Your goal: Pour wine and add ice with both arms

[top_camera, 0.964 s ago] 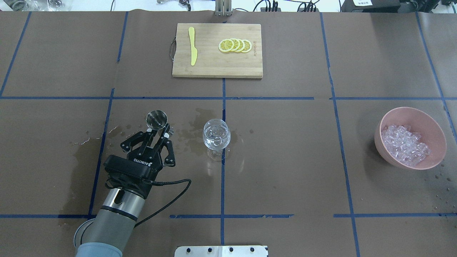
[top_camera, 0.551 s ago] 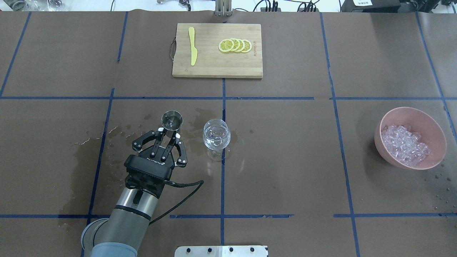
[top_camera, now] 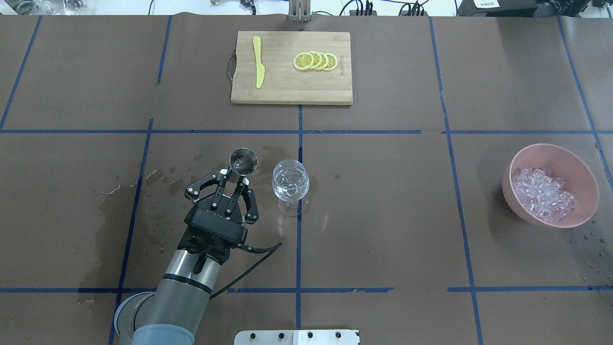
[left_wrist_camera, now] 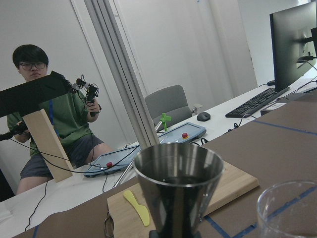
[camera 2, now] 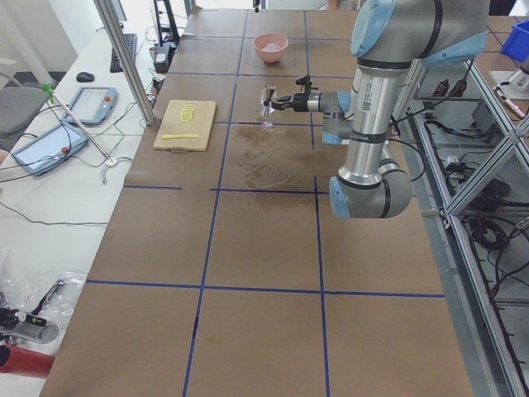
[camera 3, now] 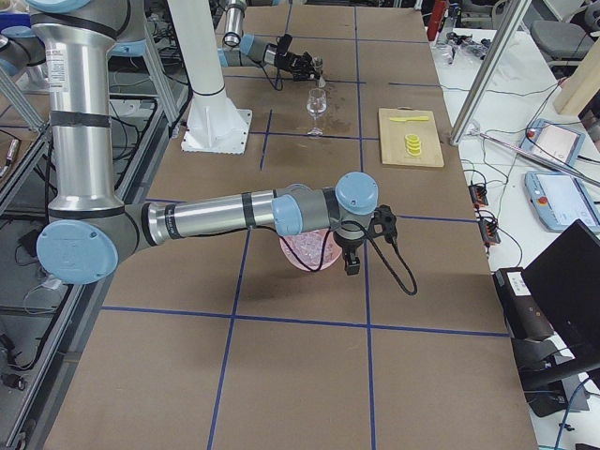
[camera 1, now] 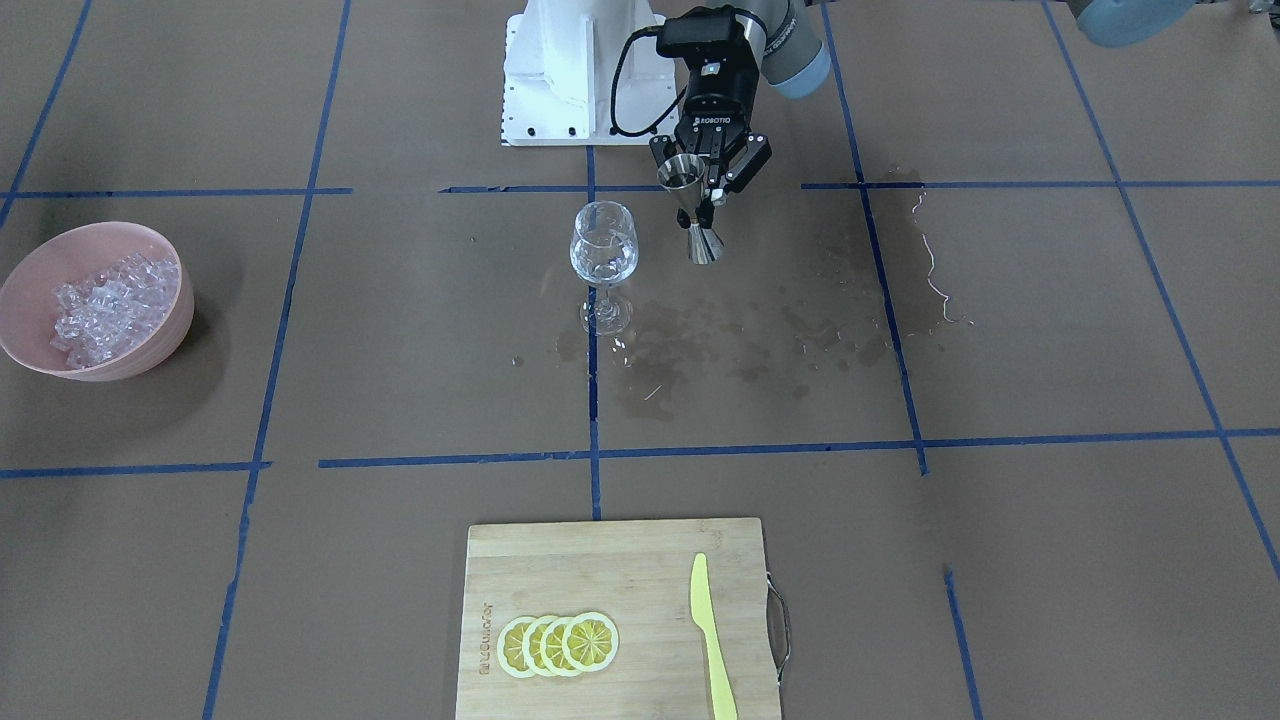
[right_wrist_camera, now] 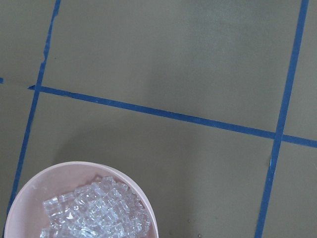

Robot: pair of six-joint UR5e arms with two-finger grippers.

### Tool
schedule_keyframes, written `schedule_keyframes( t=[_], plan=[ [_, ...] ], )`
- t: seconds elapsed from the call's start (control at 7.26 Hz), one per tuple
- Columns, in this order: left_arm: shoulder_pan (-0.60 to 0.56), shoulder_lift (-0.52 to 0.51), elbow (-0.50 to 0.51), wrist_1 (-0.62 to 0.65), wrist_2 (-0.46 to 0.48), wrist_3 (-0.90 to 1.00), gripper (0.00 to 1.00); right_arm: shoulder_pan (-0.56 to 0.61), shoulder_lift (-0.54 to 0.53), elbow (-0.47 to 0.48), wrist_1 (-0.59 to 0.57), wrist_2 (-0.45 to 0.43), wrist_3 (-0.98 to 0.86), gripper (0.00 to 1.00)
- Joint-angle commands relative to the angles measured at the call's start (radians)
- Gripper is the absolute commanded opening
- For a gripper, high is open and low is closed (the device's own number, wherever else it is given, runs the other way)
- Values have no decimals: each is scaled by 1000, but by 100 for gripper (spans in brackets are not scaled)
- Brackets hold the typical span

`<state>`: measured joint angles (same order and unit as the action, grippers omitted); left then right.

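The left gripper (top_camera: pixel 234 181), left of centre in the overhead frame, is clamped on the waist of a steel jigger (top_camera: pixel 243 161), which it holds upright and off the table (top_camera: pixel 383 215), just beside the wine glass (top_camera: pixel 290 181) and not touching it. The wine (left_wrist_camera: pixel 178 179) is barely visible: the left wrist view shows only a dark glint inside the jigger's upper cup, so how much it holds I cannot tell. The ice (top_camera: pixel 543 194) lies heaped in the pink bowl (top_camera: pixel 586 167) at the far right of the overhead frame, well apart from the glass. The right gripper (camera 3: pixel 351 264) hangs over that bowl in the right side view, and whether it is released or clenched I cannot tell. The main risk looks like a tilt started before the jigger's lip is over the glass rim, adding to the wet patches (top_camera: pixel 110 225); a knock against the rim could also topple the thin-stemmed glass
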<state>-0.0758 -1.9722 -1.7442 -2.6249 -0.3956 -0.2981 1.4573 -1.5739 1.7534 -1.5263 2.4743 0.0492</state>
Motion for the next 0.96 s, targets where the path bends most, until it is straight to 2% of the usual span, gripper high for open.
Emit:
schedule_keyframes(
  t=[0.0,0.55,0.83],
  plan=[
    [-4,-25,0,17,0,89,0,0,0,0,-2,0,1,100],
    [-28,-45,2,57,0,239,0,0,0,0,0,0,1,100],
    [-29,-60,2,142,0,275,0,0,0,0,0,0,0,100]
  ],
)
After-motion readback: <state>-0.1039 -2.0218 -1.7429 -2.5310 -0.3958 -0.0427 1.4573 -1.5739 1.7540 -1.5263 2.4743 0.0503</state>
